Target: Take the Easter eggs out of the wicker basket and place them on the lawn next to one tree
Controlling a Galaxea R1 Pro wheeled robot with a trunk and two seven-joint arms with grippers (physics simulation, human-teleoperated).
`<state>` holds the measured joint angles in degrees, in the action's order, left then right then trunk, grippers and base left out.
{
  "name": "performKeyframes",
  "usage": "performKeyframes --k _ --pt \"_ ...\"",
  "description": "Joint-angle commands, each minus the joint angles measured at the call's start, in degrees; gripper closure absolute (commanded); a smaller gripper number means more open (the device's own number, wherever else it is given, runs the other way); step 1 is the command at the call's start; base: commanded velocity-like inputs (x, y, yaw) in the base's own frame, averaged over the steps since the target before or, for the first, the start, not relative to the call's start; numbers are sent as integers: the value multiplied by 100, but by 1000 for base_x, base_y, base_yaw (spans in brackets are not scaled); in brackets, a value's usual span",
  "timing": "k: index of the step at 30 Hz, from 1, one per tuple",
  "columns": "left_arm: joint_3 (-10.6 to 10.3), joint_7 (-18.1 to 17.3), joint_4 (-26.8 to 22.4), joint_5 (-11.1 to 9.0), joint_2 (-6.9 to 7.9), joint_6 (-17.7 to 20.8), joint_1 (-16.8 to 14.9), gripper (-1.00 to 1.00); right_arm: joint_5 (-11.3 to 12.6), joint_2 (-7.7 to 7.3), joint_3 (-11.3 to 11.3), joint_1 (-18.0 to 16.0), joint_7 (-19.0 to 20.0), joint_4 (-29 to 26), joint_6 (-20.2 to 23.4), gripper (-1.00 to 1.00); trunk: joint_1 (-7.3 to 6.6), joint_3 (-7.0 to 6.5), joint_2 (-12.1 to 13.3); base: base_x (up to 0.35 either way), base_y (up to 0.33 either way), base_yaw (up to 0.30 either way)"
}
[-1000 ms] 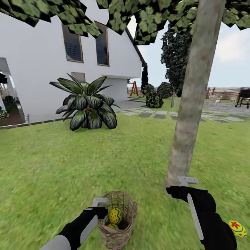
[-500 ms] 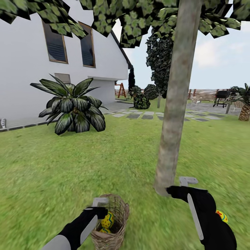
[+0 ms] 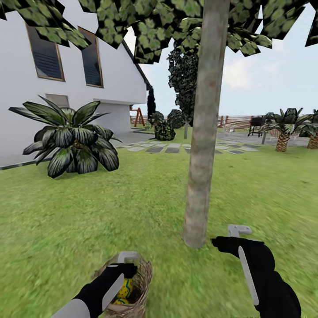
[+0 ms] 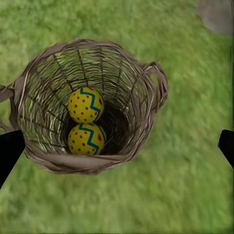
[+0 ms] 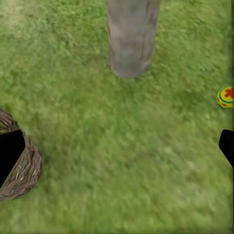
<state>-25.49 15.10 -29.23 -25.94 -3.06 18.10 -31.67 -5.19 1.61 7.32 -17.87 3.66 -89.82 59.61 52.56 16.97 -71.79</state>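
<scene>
The wicker basket (image 3: 138,285) stands on the lawn (image 3: 145,203) at the bottom of the head view, a short way left of the tree (image 3: 201,154). Two Easter eggs (image 4: 85,104) (image 4: 87,139) lie in the basket (image 4: 146,97), one against the other. My left gripper (image 4: 117,150) hangs open above the basket's rim, its black fingertips (image 4: 9,152) wide apart. A third egg (image 5: 225,96) lies on the grass near the tree's base (image 5: 129,41). My right gripper (image 5: 117,148) is open over bare grass between the basket (image 5: 22,170) and that egg.
A large dark leafy plant (image 3: 73,141) grows by the white house (image 3: 26,101) at the left. Grey stepping stones (image 3: 176,148), short palms (image 3: 282,132), a grill (image 3: 256,124) and a slatted fence (image 3: 236,121) lie far behind the tree.
The head camera has swung to the right, so the whole scene has slid left in the picture. The egg on the grass has passed behind my right arm. Both arms keep their pose.
</scene>
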Motion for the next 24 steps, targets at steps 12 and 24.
performKeyframes --k 12,24 --pt "-43 54 -4 -60 6 18 0 -100 -52 6 6 -6 38 -3 24 -100 1 -34 -4 162 180 -116" --pt "-43 54 -3 -60 7 18 -4 -100 -54 4 7 -6 38 -1 24 -100 1 -112 -4 183 174 -170"
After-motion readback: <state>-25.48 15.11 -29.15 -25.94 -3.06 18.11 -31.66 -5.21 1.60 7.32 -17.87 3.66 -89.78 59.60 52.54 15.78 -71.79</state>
